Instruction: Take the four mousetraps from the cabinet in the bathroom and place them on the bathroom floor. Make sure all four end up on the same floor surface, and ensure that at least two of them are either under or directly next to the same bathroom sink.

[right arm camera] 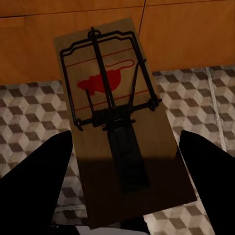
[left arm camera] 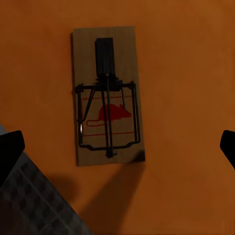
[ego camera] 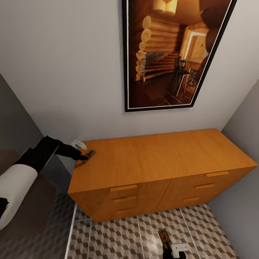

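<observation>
item: cabinet [ego camera: 158,162], wide low orange-brown wooden chest, two columns of three drawers with slim bar handles, standing against a grey wall below a framed picture [ego camera: 172,54] of a log interior

item: mousetrap on cabinet top [left arm camera: 106,95], tan board with dark wire parts and a red mouse mark, lying flat at the top's far corner on the left arm's side; in the head view it sits at [ego camera: 88,155], right at the tip of the left gripper [ego camera: 83,157]

item: left gripper, dark, reaching in over the cabinet corner; in the left wrist view its two fingertips [left arm camera: 10,152] show at opposite edges, spread wide, with the trap lying between and beyond them, untouched by either; nothing held

item: second mousetrap [right arm camera: 117,122], same make, carried by the right gripper [right arm camera: 127,196]; the board sticks out forward from between the two dark fingers [right arm camera: 39,186], its near end buried between them, tilted above the tiles in front of the cabinet's drawer fronts; the fingers stand to either side of the board, contact at the near end hidden, yet the board hangs clear of the floor; in the head view it is at [ego camera: 164,236] just ahead of the right gripper [ego camera: 172,251]

item: bathroom floor [ego camera: 118,237], square tiles with brown, beige and white cube pattern, pale grout, below the right gripper and in front of the cabinet
</observation>
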